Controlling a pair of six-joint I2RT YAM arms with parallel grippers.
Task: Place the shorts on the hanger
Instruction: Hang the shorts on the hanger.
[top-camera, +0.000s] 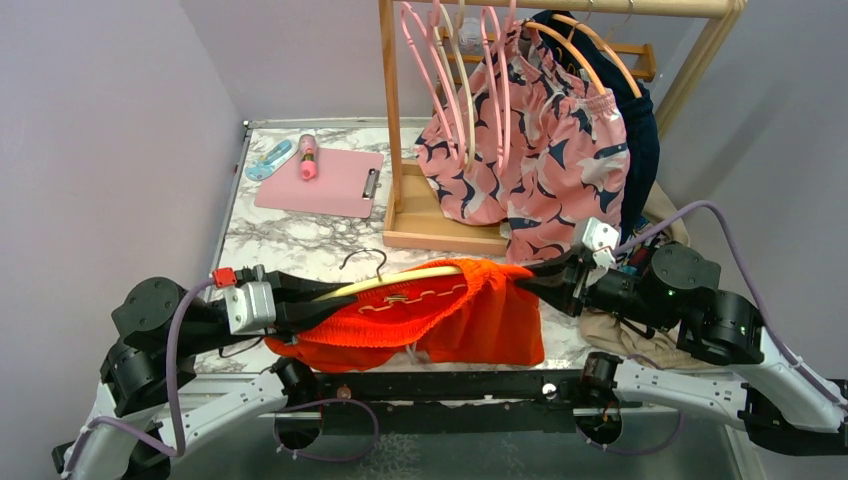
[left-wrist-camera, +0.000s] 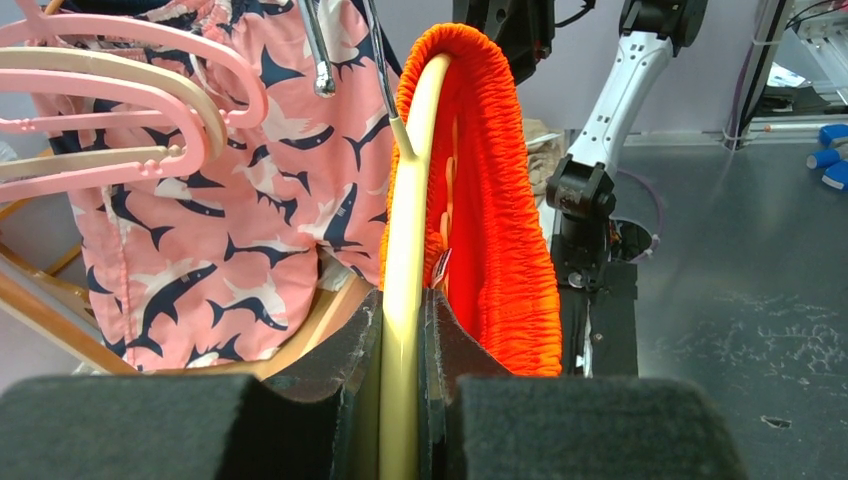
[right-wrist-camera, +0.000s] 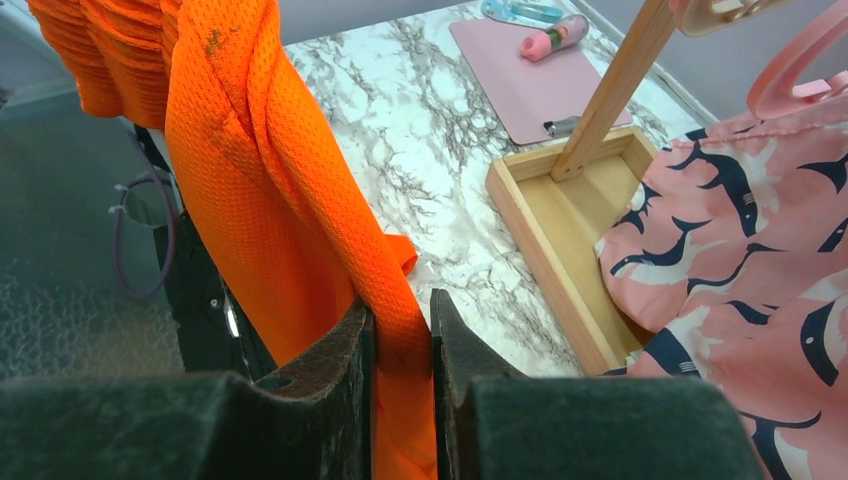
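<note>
1. My left gripper is clamped tight on the pale-yellow hanger.
2. My right gripper pinches the orange shorts — they drape over the hanger, between both grippers, above the table near its front edge.

Bright, diffuse light leaves only soft shadows on the marble surface. Both wrist views blur along their bottom edge; elsewhere focus is sharp.
</note>
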